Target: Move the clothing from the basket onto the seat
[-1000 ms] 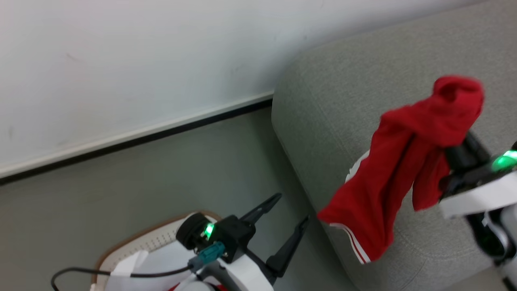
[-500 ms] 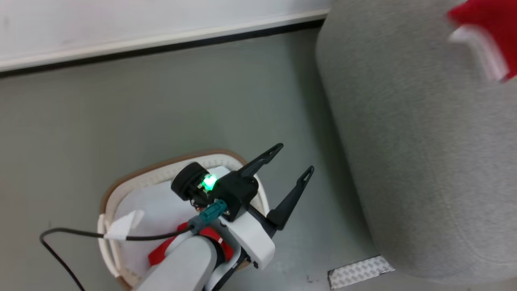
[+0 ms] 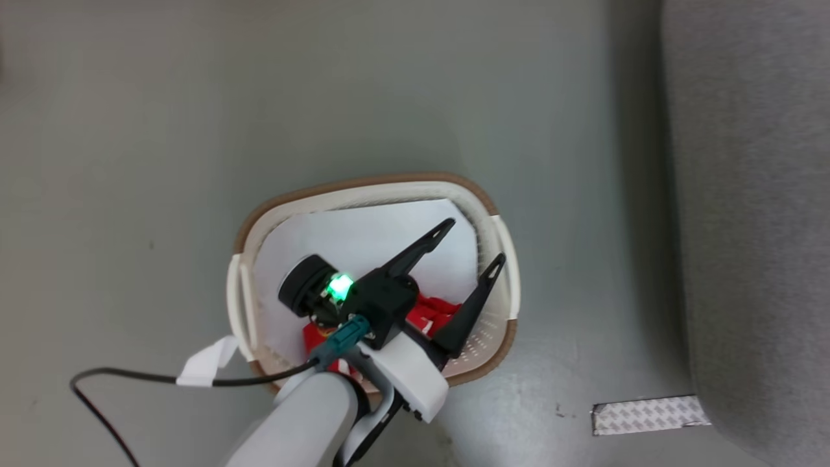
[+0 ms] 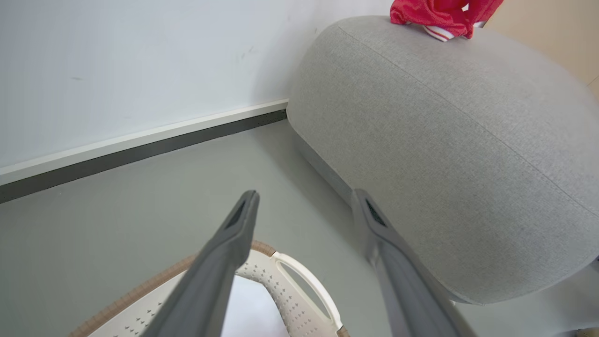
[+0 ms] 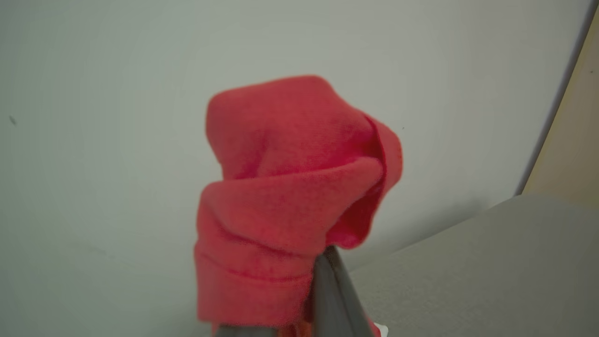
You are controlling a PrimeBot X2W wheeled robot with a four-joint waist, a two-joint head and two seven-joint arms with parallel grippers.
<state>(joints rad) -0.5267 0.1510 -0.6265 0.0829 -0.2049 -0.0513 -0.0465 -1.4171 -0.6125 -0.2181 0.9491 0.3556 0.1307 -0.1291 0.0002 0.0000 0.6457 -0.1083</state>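
Note:
The cream basket (image 3: 363, 188) with a brown rim stands on the floor, and red clothing (image 3: 434, 311) lies at its near side. My left gripper (image 3: 473, 241) hovers over the basket, open, with nothing between its fingers. In the left wrist view the open left gripper (image 4: 304, 194) points past the basket rim (image 4: 299, 290) toward the grey seat (image 4: 444, 140). A red garment with a white stripe (image 4: 440, 14) sits at the seat's top edge. My right gripper (image 5: 309, 276) is shut on a bunched red garment (image 5: 295, 187), above the seat (image 5: 468, 262).
A white sheet (image 3: 369, 233) lines the basket's bottom. The seat (image 3: 752, 194) fills the right edge of the head view, and a strip of patterned tape (image 3: 648, 415) lies on the floor beside it. A white wall with a dark baseboard (image 4: 140, 150) stands behind.
The head camera has swung down from the seat to the basket, so the right gripper and its red garment have left that view. The left gripper stays open over the basket.

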